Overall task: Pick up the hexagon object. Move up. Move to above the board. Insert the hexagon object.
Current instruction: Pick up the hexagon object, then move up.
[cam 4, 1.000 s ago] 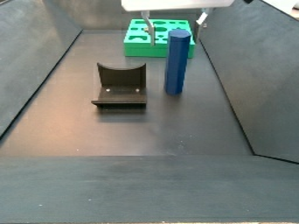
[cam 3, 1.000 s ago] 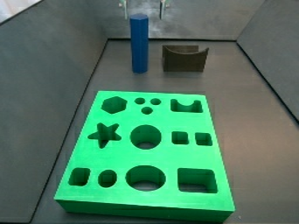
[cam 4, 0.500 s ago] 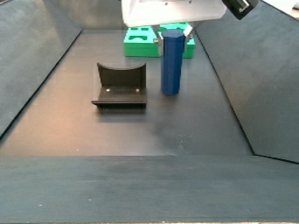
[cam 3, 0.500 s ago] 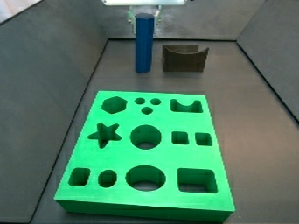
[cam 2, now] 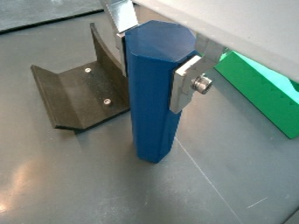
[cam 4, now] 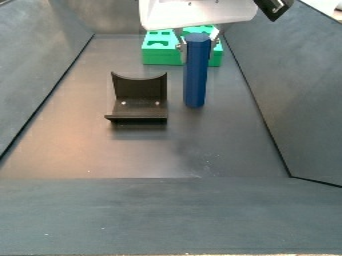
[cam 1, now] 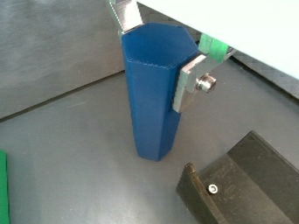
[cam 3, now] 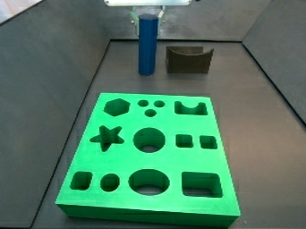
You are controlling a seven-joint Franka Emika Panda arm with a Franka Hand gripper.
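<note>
The hexagon object (cam 3: 146,49) is a tall blue rod standing upright on the dark floor beyond the far end of the board (cam 3: 120,170), a green block with many cut-out holes. My gripper (cam 3: 147,11) is down over the rod's top. In both wrist views the silver fingers (cam 1: 187,83) (cam 2: 184,83) press on opposite sides of the rod (cam 1: 152,96) (cam 2: 149,96) near its top. The gripper (cam 1: 156,57) (cam 2: 152,52) is shut on it. The rod's base rests on the floor (cam 4: 195,72). The gripper (cam 4: 201,32) hides part of the board (cam 4: 158,45).
The fixture (cam 3: 188,59), a dark bracket with a curved notch, stands close beside the rod. It also shows in a side view (cam 4: 136,97) and both wrist views (cam 1: 239,188) (cam 2: 76,87). Sloping dark walls enclose the floor on both sides.
One second ago the gripper was higher, above the rod's top. It has come down over the rod, and the rod has shifted slightly. Nothing but the gripper's fingers has moved in the last half second.
</note>
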